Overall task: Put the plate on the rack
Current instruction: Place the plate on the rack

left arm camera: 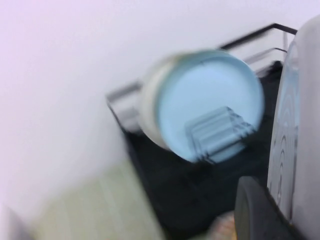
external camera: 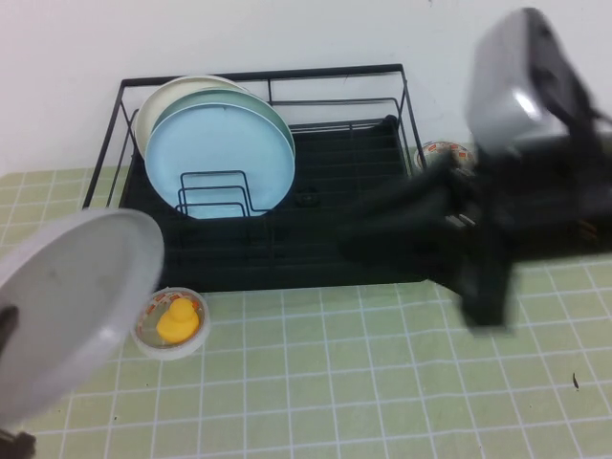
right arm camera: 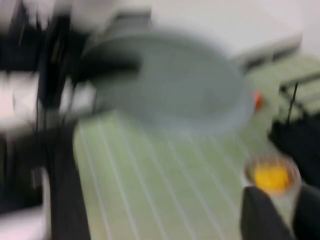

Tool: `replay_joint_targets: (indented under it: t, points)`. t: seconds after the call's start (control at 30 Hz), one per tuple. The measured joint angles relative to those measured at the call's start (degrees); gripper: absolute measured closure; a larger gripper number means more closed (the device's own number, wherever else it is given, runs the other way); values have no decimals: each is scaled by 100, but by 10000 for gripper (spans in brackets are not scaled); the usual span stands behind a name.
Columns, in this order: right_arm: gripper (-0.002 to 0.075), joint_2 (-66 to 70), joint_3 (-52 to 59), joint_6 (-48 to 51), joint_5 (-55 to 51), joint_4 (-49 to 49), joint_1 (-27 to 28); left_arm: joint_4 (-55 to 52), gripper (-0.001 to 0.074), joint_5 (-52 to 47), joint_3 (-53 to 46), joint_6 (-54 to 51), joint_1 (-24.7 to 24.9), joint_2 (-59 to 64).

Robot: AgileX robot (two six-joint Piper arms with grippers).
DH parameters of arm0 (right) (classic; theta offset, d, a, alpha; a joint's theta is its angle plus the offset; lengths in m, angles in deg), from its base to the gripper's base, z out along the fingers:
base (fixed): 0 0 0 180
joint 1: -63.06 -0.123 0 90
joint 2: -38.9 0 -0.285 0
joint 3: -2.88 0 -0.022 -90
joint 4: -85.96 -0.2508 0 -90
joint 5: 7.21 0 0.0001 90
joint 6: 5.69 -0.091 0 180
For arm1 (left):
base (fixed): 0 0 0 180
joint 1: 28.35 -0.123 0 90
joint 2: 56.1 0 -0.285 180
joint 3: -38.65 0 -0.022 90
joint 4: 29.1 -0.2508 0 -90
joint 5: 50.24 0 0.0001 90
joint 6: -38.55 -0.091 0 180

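Note:
The pale grey plate (external camera: 72, 306) is held tilted above the table's front left, in front of the black wire rack (external camera: 316, 244). My left gripper (external camera: 8, 330) is shut on the plate's lower edge. In the left wrist view one dark finger (left arm camera: 255, 212) presses against the plate (left arm camera: 300, 125); the other finger is hidden behind it. My right gripper (external camera: 488, 296) hangs blurred at the right, in front of the rack's right end, with its fingers (right arm camera: 260, 215) a little apart and nothing between them. The plate also shows in the right wrist view (right arm camera: 175, 85).
A light blue plate (external camera: 234, 158) and cream and pale green plates (external camera: 158, 105) stand in the rack's left dividers. A small clear bowl with a yellow duck (external camera: 174, 320) sits in front of the rack's left corner. A small patterned dish (external camera: 445, 153) lies behind the rack's right end.

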Motion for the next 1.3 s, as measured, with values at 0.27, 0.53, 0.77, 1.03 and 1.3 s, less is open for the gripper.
replay_joint_targets:
  t: [0.27, 0.53, 0.77, 1.03, 1.3]
  points:
    - [716, -775, 0, -1612, -1308, 3457, 29, 2216, 615, -58, 595, -4407, 0, 826]
    - [721, -945, 0, -3264, -2677, 5205, 34, 3583, 615, -747, 1847, -6501, 0, 2816]
    - [722, -1355, 0, -3870, -2808, 5582, 34, 3525, 615, -877, 3285, -7343, 0, 4843]
    - [723, -1836, 0, -4673, -2808, 6378, 34, 3081, 615, -1252, 4504, -7464, 0, 6334]
    - [724, -1957, 0, -4934, -2808, 6756, 34, 3297, 615, -1379, 4816, -8331, 0, 7101]
